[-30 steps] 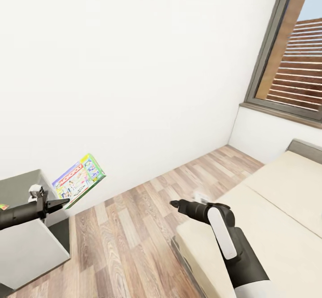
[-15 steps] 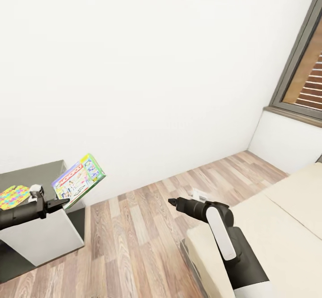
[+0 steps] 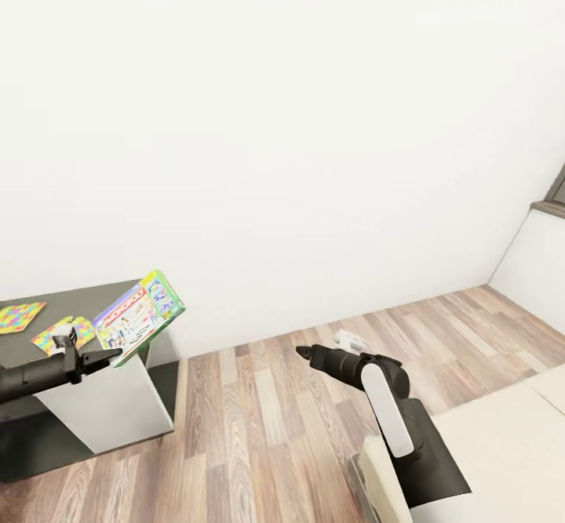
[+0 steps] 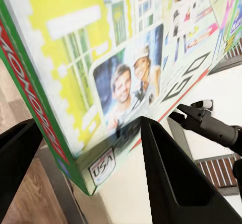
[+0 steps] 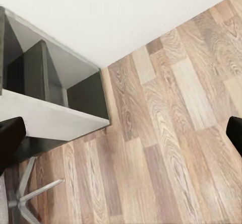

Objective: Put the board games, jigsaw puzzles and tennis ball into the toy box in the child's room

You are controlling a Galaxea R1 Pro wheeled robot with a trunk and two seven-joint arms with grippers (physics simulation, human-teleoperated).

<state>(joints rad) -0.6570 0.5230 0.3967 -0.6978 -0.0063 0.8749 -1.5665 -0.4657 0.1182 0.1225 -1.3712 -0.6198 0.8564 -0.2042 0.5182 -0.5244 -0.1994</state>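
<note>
A Monopoly-style board game (image 3: 139,317) with a green edge hangs tilted in the air over the table's near corner, with my left gripper (image 3: 103,360) shut on its lower edge. Seen from the left wrist, the box (image 4: 116,58) sits between the two black fingers (image 4: 169,173). Two flat colourful jigsaw puzzles (image 3: 19,316) (image 3: 63,333) lie on the dark tabletop (image 3: 94,297) at the left. My right gripper (image 3: 302,353) is held out over the wooden floor, open and with nothing in it; its fingertips (image 5: 11,137) stand far apart.
The white-sided table (image 5: 48,100) has open shelves underneath, and a chair's metal base (image 5: 30,196) stands beside it. The bed (image 3: 502,444) lies at the lower right. A window corner (image 3: 555,192) shows at the right edge. Wooden floor (image 3: 259,421) stretches along the white wall.
The whole picture has shifted: the camera turned left, so the window and bed slid off right while the table and puzzles came in. Both arms keep their pose; the game stays held.
</note>
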